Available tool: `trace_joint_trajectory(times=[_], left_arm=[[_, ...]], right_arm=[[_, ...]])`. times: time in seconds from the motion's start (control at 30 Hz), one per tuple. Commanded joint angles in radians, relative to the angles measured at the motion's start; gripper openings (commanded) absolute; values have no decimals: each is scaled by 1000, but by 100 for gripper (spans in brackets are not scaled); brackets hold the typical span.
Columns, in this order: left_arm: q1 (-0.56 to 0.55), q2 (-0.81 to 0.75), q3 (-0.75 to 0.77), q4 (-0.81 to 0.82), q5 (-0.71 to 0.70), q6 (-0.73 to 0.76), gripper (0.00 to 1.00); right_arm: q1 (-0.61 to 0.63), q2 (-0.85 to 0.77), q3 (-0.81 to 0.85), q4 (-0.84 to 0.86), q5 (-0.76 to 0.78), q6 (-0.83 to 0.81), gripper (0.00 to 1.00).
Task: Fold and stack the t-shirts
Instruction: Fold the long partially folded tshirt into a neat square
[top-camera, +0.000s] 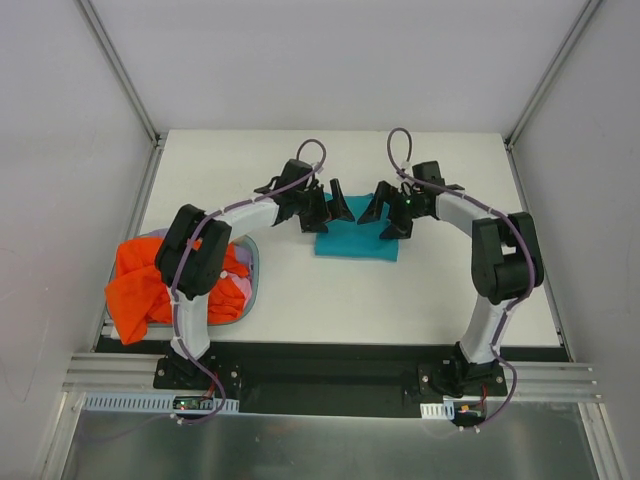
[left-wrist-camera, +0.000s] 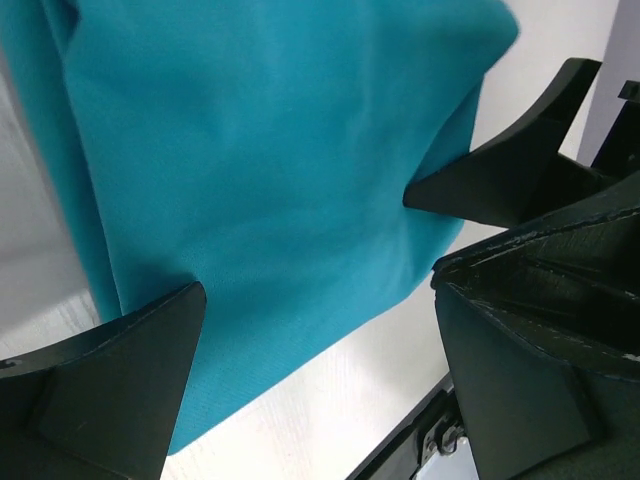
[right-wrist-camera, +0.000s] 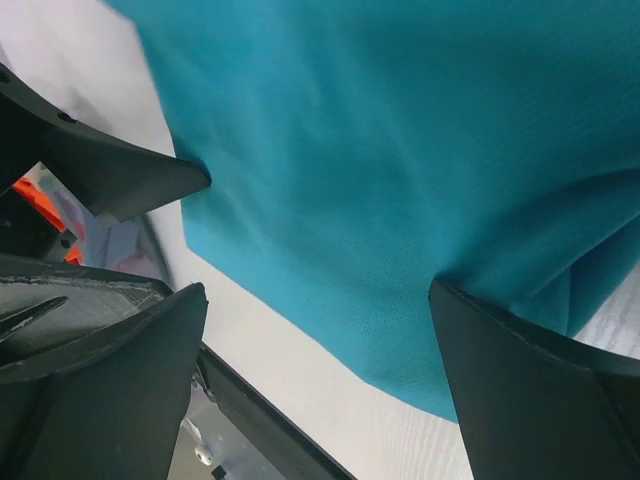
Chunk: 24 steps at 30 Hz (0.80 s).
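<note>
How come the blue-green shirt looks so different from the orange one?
The teal t-shirt is folded into a flat, neat rectangle; the orange t-shirt is a crumpled heap. The teal t-shirt lies mid-table beneath the open left tool and right tool; the orange t-shirt is draped over a grey tray at the left, away from both. Both are plain cloth shirts.

Robotics lab bench — white table (top-camera: 330, 295), plain grey panel walls (top-camera: 60, 150), aluminium rail (top-camera: 560, 378), two bolted robot arms (top-camera: 195, 270) (top-camera: 505, 265).
</note>
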Motion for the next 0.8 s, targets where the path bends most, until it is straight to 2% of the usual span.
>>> trace_joint_trajectory(times=[0.0,0.13,0.33,0.5,0.67,0.77], left_arm=[[-14,33,-71,107,80,-39,99],[-25,4,-177,144,74,-47,99],[-67,-155,-399,164,40,-45,99],[-136,-393,-576,135,0,-42,99],[-197,-609,-607,67,-80,-31,99],[-197,-625,-565,65,-109,-5,99]], right_arm=[[-7,20,-36,55,-25,20,97],[-7,9,-82,55,-4,3,97],[-1,-56,-224,67,2,-2,97],[38,-266,-404,61,24,-22,97],[111,-524,-404,-95,140,-74,97],[114,-593,-363,-105,169,-66,97]])
